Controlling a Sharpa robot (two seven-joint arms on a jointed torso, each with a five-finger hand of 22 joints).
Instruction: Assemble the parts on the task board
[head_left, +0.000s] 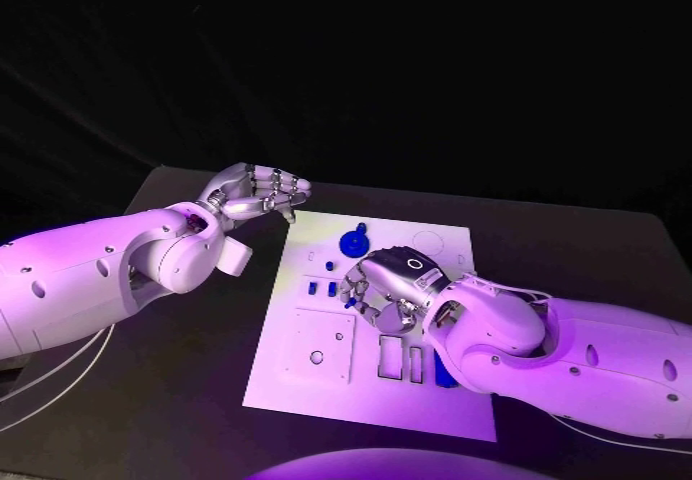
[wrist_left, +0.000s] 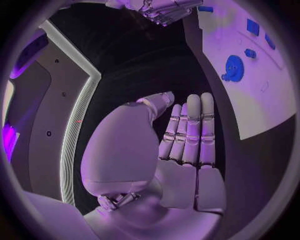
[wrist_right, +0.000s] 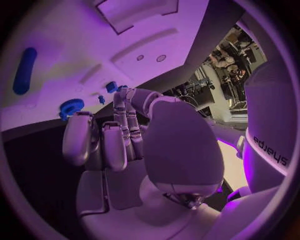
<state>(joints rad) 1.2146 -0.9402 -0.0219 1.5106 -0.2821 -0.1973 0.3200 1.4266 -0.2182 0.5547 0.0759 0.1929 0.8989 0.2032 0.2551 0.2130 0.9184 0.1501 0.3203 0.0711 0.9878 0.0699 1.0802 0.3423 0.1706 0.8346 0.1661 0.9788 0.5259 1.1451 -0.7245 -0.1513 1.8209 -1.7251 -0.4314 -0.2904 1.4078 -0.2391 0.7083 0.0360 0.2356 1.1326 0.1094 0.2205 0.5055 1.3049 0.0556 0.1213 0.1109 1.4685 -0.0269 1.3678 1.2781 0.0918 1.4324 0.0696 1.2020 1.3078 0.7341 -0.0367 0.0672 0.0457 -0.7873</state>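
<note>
The white task board (head_left: 289, 392) lies in the middle of the black table. A blue gear (head_left: 351, 243) (wrist_left: 233, 67) (wrist_right: 70, 106) sits near its far edge. Small blue parts (head_left: 330, 289) lie in a row left of centre. My right hand (head_left: 392, 290) hangs over the board's middle, fingers pointing down at them. In the right wrist view, its thumb and one finger (wrist_right: 122, 102) meet at a small blue part (wrist_right: 111, 86); whether they grip it is unclear. My left hand (head_left: 257, 192) hovers off the board's far left corner, holding nothing, with its fingers (wrist_left: 190, 130) straight.
A long blue part (wrist_right: 25, 70) (head_left: 443, 372) lies on the board beside my right forearm, next to rectangular slots (head_left: 391, 357). A raised square plate (head_left: 320, 345) with holes takes the board's near left. Bare black table (head_left: 173, 380) spreads left of the board.
</note>
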